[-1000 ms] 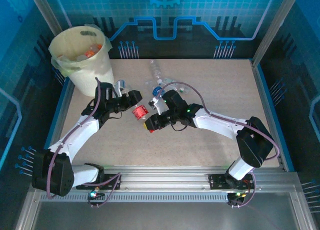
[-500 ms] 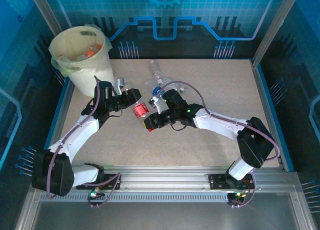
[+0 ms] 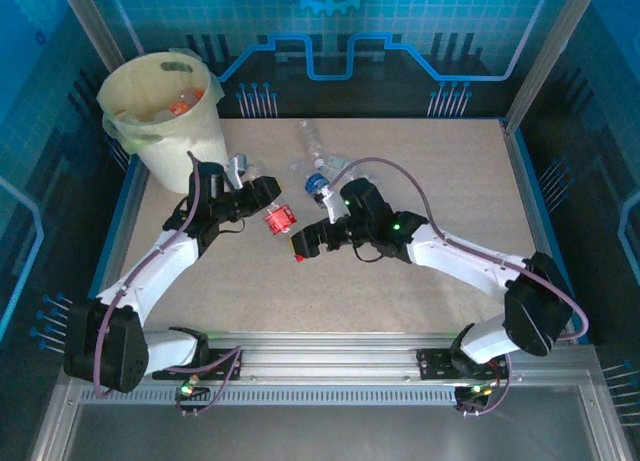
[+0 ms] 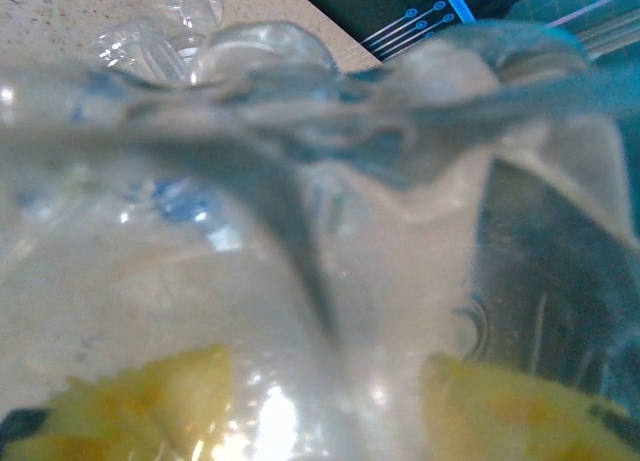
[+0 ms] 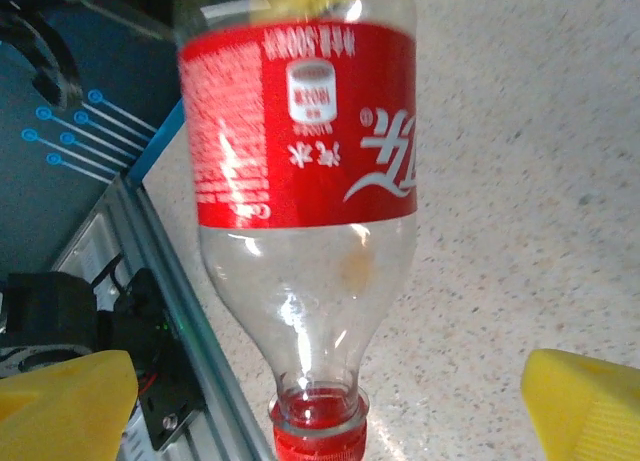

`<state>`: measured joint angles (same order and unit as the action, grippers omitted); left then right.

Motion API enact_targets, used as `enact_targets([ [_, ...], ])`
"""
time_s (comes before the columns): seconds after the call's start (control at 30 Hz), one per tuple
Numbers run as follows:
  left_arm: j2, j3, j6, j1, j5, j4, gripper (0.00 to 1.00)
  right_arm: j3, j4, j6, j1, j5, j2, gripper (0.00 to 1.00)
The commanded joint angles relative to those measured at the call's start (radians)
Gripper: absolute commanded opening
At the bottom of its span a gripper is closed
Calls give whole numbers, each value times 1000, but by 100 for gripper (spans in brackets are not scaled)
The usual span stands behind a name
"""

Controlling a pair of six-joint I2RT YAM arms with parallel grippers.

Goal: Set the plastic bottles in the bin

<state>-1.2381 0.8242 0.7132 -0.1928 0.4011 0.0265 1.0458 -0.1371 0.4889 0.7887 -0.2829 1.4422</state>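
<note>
Since a second ago your left claw (image 3: 268, 208) has pinched shut and your right claw (image 3: 297, 249) has sprung wide, its arm drawing back from the bin (image 3: 150, 146). You can see discarded bottles (image 3: 178, 105) already inside the bin, so the job looks well along. Just right of the bin's foot, the left claw grips the clear base end of the red-labelled bottle (image 3: 281, 222). The right claw stands open around its cap end, not touching. Farther right of the bin, a few clear bottles (image 3: 312, 166) lie on the tabletop (image 3: 430, 181), not yet moved. The path back to the bin is short, but its rim stands high, so lift before swinging. Beyond those bottles, away from the bin, there is free room.
</note>
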Motion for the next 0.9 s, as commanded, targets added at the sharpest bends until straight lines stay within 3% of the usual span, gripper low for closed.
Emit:
enact_targets([
  [0.0,-3,34,22,-7,-59,-15,49,-6,-40,-38,-14,126,-77,100],
  [0.2,12,33,37,-6,-153,-44,49,-9,-132,21,-22,341,-157,100],
  [0.37,27,58,29,-5,-244,-90,49,-2,-206,16,-25,442,-181,100],
  [0.7,-3,236,-87,2,-351,-192,49,-38,-244,56,-25,609,-245,100],
  [0.87,-26,317,-127,29,-389,-169,49,-56,-263,52,-26,591,-266,100],
])
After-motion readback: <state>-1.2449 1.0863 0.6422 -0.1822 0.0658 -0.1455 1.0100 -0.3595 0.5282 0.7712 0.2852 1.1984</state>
